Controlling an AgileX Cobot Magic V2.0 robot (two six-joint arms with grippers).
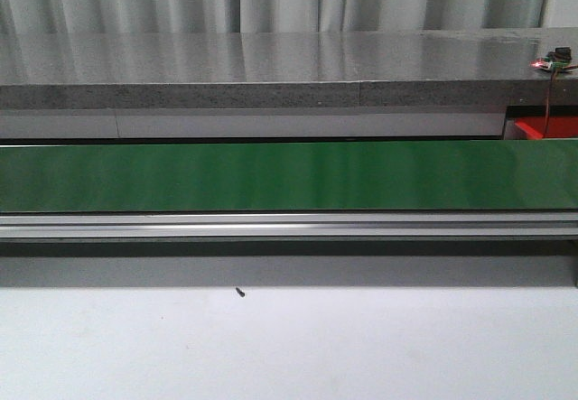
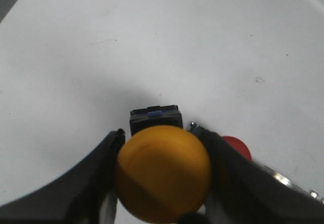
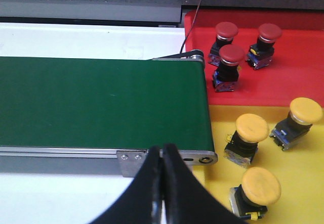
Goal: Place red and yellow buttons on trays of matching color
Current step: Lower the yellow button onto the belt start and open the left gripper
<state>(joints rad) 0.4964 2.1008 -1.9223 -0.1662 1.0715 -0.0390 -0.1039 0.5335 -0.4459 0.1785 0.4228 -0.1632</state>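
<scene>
Front: you see the green belt (image 1: 271,176) and a red tray (image 1: 547,128) corner far right. Left wrist: left gripper (image 2: 163,176) clamps a yellow button (image 2: 163,172) above the white surface (image 2: 152,47); a red button (image 2: 236,146) sits just beside. Right wrist: right gripper (image 3: 162,183) closed, empty; three red buttons (image 3: 232,57) on the red tray, three yellow buttons (image 3: 251,129) on the yellow tray (image 3: 298,183).

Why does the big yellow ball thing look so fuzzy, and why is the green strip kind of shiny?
Left wrist view: the yellow button sits so close to the lens that it blurs, with its black body behind it. Front view: soft pale glare streaks the green belt. Right wrist view: evenly lit and sharp.
</scene>
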